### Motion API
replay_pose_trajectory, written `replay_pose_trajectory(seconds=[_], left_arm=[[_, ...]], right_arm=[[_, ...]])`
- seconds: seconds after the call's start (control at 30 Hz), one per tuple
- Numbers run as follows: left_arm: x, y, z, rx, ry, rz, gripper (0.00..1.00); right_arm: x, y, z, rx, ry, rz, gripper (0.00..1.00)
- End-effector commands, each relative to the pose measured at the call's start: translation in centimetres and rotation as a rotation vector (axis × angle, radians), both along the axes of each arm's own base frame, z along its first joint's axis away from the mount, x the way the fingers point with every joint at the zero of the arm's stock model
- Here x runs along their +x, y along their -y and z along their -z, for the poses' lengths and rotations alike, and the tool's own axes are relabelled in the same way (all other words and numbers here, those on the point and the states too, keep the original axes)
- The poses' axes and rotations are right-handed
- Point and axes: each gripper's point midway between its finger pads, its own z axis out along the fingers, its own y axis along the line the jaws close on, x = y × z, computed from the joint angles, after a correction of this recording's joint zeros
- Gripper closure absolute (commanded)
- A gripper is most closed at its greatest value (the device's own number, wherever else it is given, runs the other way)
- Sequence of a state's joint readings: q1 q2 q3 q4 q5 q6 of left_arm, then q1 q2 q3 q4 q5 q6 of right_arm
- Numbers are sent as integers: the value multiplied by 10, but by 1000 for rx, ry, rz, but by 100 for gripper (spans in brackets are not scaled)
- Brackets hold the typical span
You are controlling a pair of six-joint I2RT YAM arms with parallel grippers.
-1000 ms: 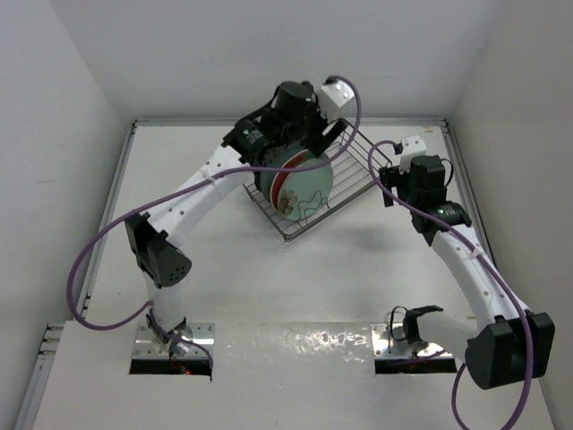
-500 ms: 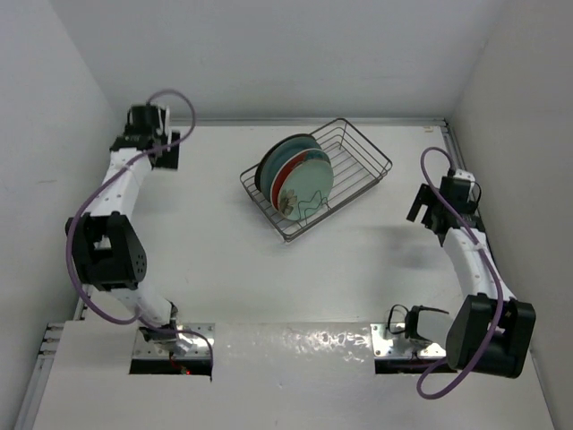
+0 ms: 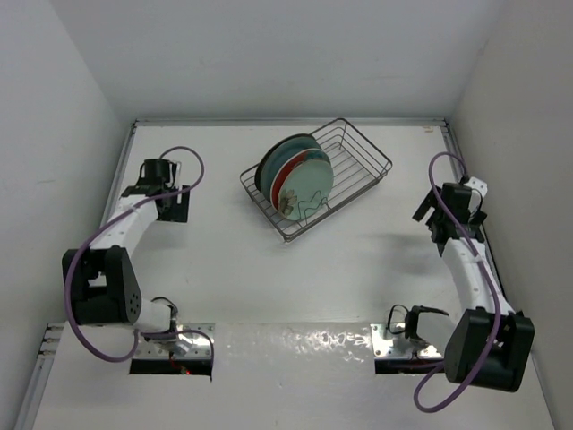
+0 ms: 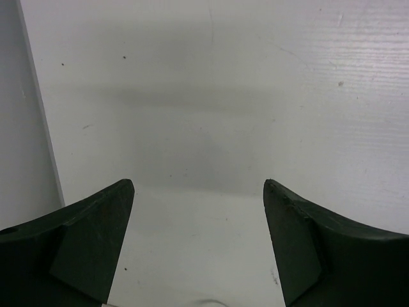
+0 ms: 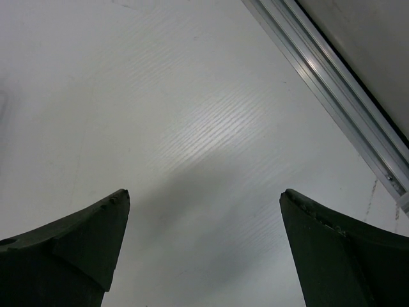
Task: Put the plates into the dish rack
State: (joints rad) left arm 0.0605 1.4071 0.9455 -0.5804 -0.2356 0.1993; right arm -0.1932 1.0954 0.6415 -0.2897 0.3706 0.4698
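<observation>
Plates (image 3: 300,184) upright in dish rack (image 3: 365,154); L jaws, R jaws spread, empty.

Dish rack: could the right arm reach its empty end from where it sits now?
Probably yes. The right gripper is open and empty, and only bare table lies between it and the dish rack. The plates stand at the other end.

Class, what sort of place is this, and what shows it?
Likely a robot test cell: a white table boxed by plain white walls, two white robot arms, one dark wire dish rack.
</observation>
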Motion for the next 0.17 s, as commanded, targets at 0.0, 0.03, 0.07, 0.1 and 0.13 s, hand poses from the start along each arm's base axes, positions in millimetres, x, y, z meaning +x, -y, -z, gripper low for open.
replay_pose_trajectory(seconds=[0.0, 0.03, 0.07, 0.1, 0.13], left_arm=[[17, 1, -10, -13, 104, -20, 21], [18, 1, -10, -16, 107, -17, 21], [18, 2, -9, -17, 107, -16, 21], [19, 1, -9, -20, 111, -19, 21], [20, 2, -9, -21, 116, -16, 21]], right_arm=[[3, -1, -11, 7, 89, 16, 1], [3, -3, -11, 11, 98, 10, 1], [0, -5, -5, 18, 94, 6, 1], [2, -5, -10, 12, 125, 3, 1], [-2, -5, -6, 13, 126, 6, 1]])
